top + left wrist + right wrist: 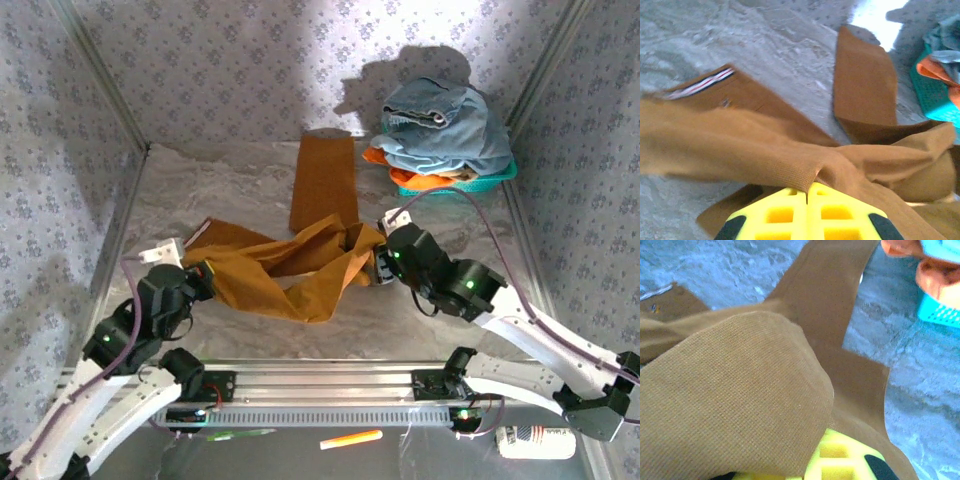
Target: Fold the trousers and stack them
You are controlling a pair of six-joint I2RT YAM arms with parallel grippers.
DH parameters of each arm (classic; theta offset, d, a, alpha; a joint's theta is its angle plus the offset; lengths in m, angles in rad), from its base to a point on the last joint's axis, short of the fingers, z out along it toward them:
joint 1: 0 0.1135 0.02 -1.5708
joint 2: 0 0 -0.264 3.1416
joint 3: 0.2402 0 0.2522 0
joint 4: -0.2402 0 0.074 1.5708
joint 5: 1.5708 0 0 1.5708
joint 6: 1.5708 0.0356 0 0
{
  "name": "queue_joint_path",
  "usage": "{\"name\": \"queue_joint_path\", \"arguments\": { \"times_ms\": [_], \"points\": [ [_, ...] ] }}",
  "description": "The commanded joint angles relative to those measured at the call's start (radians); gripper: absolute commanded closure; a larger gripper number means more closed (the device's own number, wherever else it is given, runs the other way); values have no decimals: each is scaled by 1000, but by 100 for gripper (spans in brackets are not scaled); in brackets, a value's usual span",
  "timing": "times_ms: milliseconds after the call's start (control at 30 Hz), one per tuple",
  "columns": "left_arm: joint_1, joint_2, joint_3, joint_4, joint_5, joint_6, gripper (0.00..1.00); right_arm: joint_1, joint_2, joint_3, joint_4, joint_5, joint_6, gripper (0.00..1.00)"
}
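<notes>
Well, the trousers (290, 270) sprawled across the desk (200, 190) in the middle of the frame (one leg reaching toward the upper centre), the left jaws clenched on their left end and the right jaws gripping their right end.

You're seeing trousers (740, 390) showing matt, fine-ribbed cloth; the surface (220, 190) is dull grey like veined marble; the basket (940, 314) is looking plastic.
</notes>
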Motion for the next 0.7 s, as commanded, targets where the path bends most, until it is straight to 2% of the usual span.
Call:
{"name": "queue_joint_path", "arguments": {
  "times_ms": [0, 200, 267, 333, 367, 400, 467, 500, 533, 667],
  "points": [
    [-63, 20, 155, -40, -35, 48, 100, 61, -62, 96, -47, 115, -21, 100],
    [-110, 120, 352, -94, 38, 56, 100, 181, -102, 224, -71, 179, -76, 100],
    [-110, 190, 405, -114, 12, 66, 100, 177, -49, 273, -69, 178, -123, 100],
    [-99, 281, 452, -121, -28, 108, 100, 116, 29, 332, -42, 136, -177, 100],
    [-68, 338, 483, -122, -12, 135, 100, 42, 82, 367, -25, 49, -189, 100],
    [-4, 397, 508, -117, 66, 145, 100, -57, 140, 400, -10, -55, -181, 100],
    [180, 489, 504, -49, 367, 142, 100, -211, 263, 466, 11, -233, -173, 100],
    [270, 530, 481, -5, 481, 123, 100, -262, 334, 500, 19, -262, -174, 100],
    [327, 563, 458, 28, 538, 121, 100, -287, 391, 528, 20, -277, -179, 100],
    [496, 716, 423, 84, 607, 138, 100, -361, 649, 641, 15, -370, -187, 100]
  ]
}}
